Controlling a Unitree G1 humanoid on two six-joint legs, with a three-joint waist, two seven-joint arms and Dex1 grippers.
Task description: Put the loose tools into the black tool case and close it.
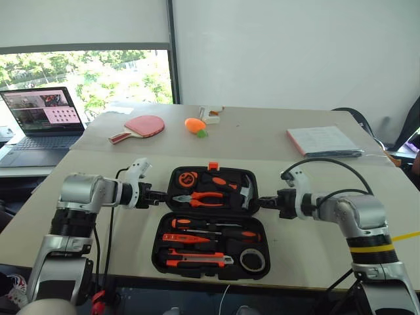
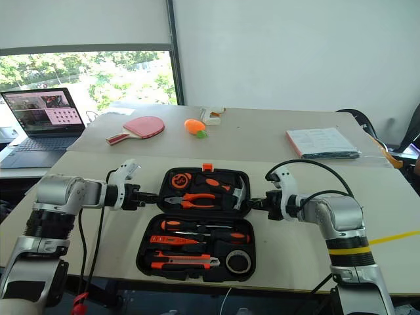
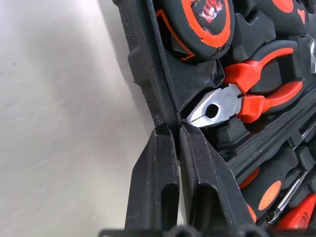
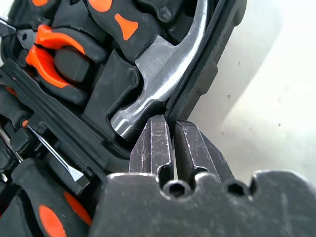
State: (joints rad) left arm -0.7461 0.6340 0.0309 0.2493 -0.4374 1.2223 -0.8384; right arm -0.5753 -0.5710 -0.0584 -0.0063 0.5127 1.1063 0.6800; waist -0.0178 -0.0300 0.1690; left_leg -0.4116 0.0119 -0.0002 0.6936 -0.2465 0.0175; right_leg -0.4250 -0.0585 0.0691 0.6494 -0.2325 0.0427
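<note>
Nearest the camera, the front half of the black moulded-plastic tool case (image 1: 210,223) lies open and flat at the near edge of the pale table (image 1: 315,170), its slots filled: two long black-and-orange screwdrivers (image 1: 213,225), a slim all-orange screwdriver (image 1: 191,239), a black-and-orange utility knife (image 1: 197,260) and a small dark tape roll (image 1: 252,260). The rear half, topped by a small orange latch (image 1: 212,166), holds orange-handled pliers (image 1: 200,198), a steel hammer (image 4: 158,74) and a tape measure (image 1: 188,178). No tool appears loose on the table, so loading looks finished and only the closing seems to remain. The left claw (image 3: 173,136) has its black fingers pressed together, seemingly pinching the rear half's left rim, beside the plier tips. The right claw (image 4: 170,129) is likewise clamped on the right rim, beside the hammer head. Further back lie a red ping-pong paddle (image 1: 139,126) and a grey laptop (image 1: 41,125).
</note>
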